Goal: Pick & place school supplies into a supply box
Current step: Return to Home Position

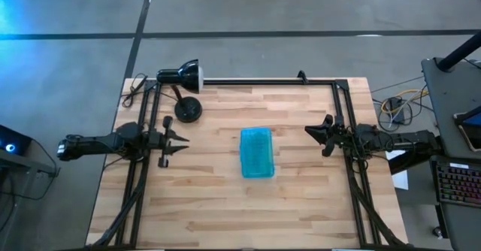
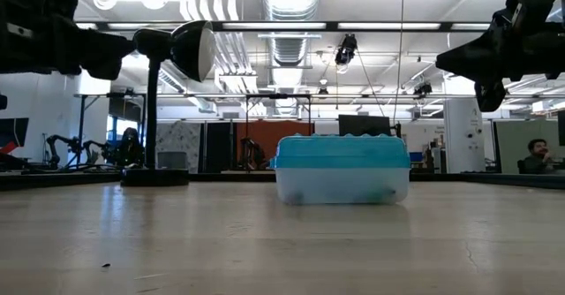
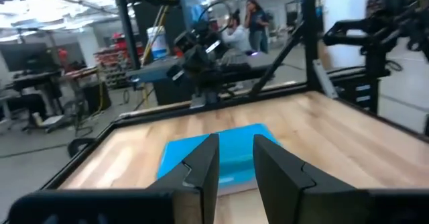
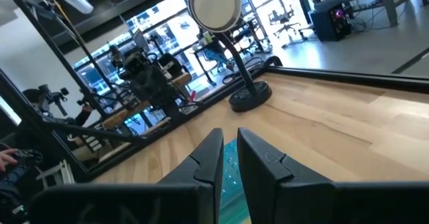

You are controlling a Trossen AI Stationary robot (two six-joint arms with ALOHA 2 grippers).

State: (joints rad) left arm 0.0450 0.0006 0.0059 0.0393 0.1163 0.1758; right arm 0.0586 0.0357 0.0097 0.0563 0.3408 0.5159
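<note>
Butcher-block wooden tabletop (image 1: 316, 206) carries the closed supply box (image 1: 255, 152), its translucent teal half atop the clear whitish half. It sits midway between both grippers, long axis crosswise to their fingers. Both hold nothing: left gripper (image 1: 184, 141) slightly parted, right gripper (image 1: 308, 129) parted by a narrow slit.

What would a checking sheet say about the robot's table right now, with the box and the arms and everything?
Surface: wooden table, no spills or marks seen.
Job's things: supply box shut, lying flat at mid-table with the teal half up; nothing else of the job lies loose.
Clutter: black desk lamp at the far left corner.
Grippers: left gripper and right gripper each at its own side, raised off the table, fingers slightly apart, holding nothing.
Cables: lamp cord beside the lamp; loose cables on the floor past the right edge.
Surroundings: open workshop; a seated person far behind the table.
</note>
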